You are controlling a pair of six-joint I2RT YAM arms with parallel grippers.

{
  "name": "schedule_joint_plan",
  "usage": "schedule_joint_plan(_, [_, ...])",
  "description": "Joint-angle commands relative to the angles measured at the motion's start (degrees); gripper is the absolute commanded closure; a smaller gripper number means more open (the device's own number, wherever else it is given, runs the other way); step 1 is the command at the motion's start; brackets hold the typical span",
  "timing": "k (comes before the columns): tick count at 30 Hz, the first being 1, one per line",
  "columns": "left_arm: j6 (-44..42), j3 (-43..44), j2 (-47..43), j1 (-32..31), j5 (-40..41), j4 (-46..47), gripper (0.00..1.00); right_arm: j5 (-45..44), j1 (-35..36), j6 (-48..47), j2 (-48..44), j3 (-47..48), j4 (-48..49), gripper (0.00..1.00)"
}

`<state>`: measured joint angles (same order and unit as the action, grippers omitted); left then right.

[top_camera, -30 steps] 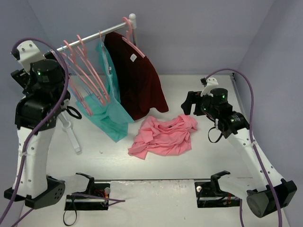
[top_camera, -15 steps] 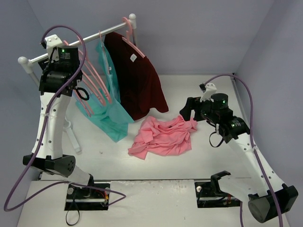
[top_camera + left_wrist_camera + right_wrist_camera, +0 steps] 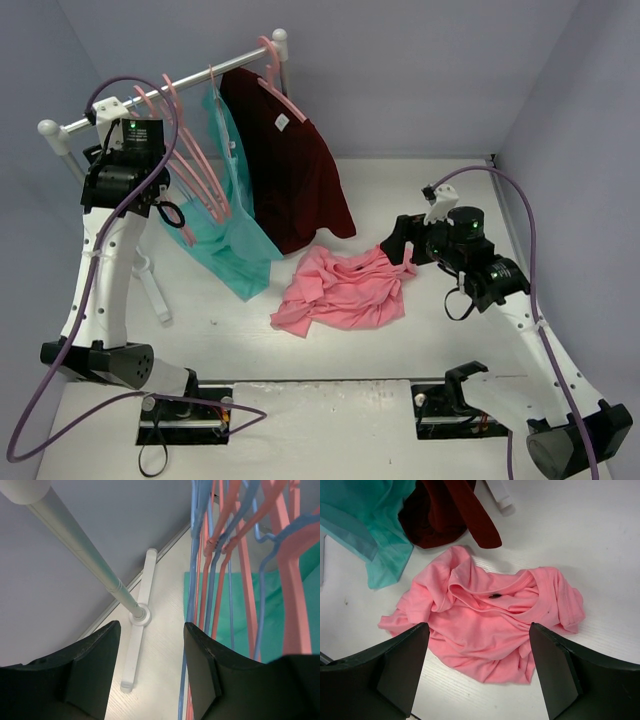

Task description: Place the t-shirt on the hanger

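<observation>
while the fingers of the right gripper (image 3: pixel 479 630) stand wide with nothing held, the t-shirt (image 3: pixel 470 605) lies crumpled on the table (image 3: pixel 600 540) below and between them. the fingers of the left gripper (image 3: pixel 151 630) are partly apart and empty, and the hanger (image 3: pixel 192 580) hangs just beside one finger, among pink hangers (image 3: pixel 295 580).

t-shirt (image 3: pixel 345 290) on table (image 3: pixel 250 340) — right of rack (image 3: pixel 68 124)
</observation>
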<state>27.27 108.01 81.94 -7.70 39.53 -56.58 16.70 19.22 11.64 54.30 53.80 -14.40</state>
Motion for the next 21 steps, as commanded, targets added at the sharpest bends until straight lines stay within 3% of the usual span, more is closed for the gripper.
schedule_joint_plan(1, [0.42, 0.63, -1.24, 0.94, -1.58, 3.38, 0.51, 1.34, 0.46, -0.82, -0.88, -0.29, 2.88, 0.22])
schedule_joint_plan(13, [-0.38, -0.50, 1.04, 1.02, -0.35, 3.93, 0.52, 0.92, 0.46, -0.68, -1.81, -1.27, 2.80, 0.22])
schedule_joint_plan(21, [-0.94, -3.41, 0.37, 2.56, -2.96, 5.95, 0.59, 0.66, 0.46, -0.35, -2.80, -2.11, 2.80, 0.21])
